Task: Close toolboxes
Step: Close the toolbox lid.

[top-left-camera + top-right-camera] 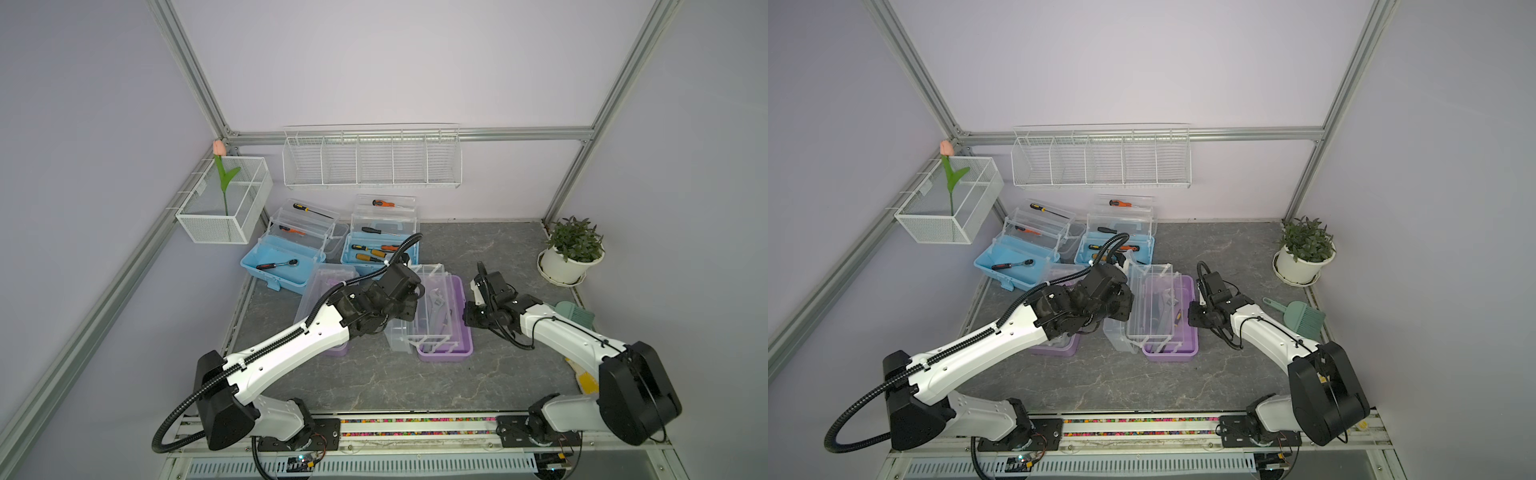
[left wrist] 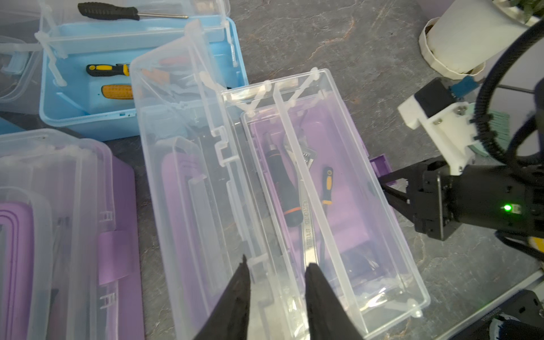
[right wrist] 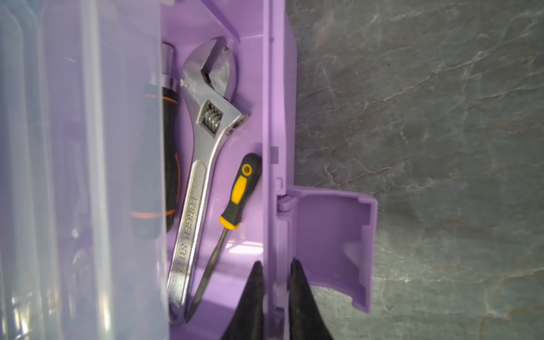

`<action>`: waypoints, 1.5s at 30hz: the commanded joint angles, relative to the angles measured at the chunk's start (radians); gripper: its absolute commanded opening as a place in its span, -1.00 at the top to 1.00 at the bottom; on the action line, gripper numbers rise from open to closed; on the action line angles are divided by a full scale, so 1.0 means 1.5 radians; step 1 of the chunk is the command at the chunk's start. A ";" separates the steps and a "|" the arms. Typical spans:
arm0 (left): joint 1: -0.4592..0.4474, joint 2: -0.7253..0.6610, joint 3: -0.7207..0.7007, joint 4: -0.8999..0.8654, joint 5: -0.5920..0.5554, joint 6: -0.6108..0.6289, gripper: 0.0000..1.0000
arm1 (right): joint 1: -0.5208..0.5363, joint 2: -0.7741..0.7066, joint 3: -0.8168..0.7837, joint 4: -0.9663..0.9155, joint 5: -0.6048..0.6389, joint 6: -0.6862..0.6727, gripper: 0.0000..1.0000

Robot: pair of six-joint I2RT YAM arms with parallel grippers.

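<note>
Two light blue toolboxes stand open at the back, with tools in their trays. A purple toolbox with its clear lid down lies under my left arm. The other purple toolbox is open, and its clear trays sit partly over the base. My left gripper is open, with nothing between its fingers. My right gripper is shut on the purple base's side wall, beside the hanging latch. A wrench and a small screwdriver lie inside.
A potted plant stands at the back right, and a green brush lies behind my right arm. A white wire rack hangs on the back wall. A mesh basket holding a tulip hangs at the left.
</note>
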 commanded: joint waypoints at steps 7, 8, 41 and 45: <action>-0.009 0.031 -0.002 0.061 0.089 -0.005 0.23 | 0.010 0.003 0.004 0.033 -0.089 0.007 0.60; -0.010 0.040 0.003 0.067 0.095 -0.005 0.22 | 0.007 0.001 0.004 0.032 -0.092 0.007 0.59; -0.048 0.229 0.123 0.145 0.171 0.006 0.16 | -0.119 -0.234 0.031 -0.180 -0.112 -0.086 0.13; -0.056 0.217 0.141 0.145 0.156 0.024 0.10 | -0.122 -0.243 0.028 -0.166 -0.139 -0.085 0.13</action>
